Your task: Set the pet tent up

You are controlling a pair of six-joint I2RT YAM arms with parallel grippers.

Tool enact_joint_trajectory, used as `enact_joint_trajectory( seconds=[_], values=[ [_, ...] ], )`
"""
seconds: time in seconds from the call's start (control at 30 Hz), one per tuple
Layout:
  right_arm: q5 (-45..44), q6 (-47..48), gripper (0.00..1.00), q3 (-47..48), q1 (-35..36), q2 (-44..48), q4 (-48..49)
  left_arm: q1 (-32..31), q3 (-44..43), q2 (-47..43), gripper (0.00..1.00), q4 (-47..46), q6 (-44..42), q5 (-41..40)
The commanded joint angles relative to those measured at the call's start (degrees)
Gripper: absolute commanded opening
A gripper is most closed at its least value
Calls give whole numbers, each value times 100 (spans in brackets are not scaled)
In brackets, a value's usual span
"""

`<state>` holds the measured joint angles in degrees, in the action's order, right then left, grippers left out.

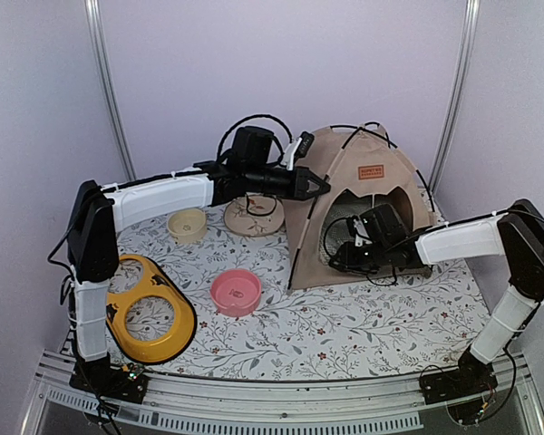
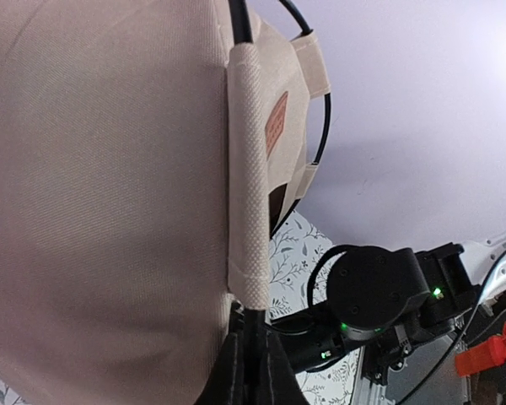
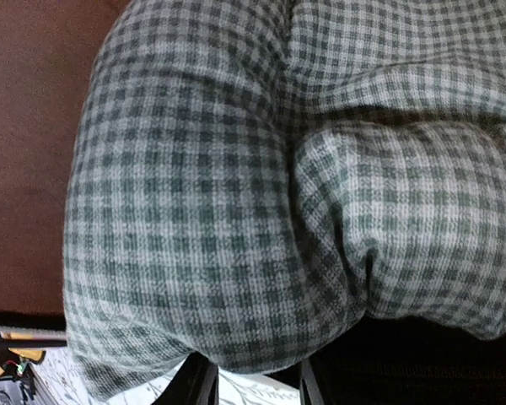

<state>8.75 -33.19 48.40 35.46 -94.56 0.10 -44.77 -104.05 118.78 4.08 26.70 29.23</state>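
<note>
The tent (image 1: 344, 181) has a small orange-brown label (image 1: 372, 171) above its doorway; its dark lettering is too small to read.

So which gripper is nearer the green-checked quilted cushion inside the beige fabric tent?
Right. The right gripper sits at the cushion's edge in the tent's opening; the left gripper pinches a black pole on the tent's outside.

Cushion (image 3: 236, 186) crowds pet tent (image 1: 344, 172) doorway (right arm (image 1: 453, 240) too).
</note>
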Motion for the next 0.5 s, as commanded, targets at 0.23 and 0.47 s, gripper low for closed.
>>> enact_joint_trajectory(
  seconds=[0.23,0.47],
  values=[
    [-64,178,30,1689,-521,-1266,-243,-247,-485,136,0,703,-322,680],
    [-118,508,31,1172,-77,-1145,-209,-9,-544,141,0,814,-331,-40]
  ],
)
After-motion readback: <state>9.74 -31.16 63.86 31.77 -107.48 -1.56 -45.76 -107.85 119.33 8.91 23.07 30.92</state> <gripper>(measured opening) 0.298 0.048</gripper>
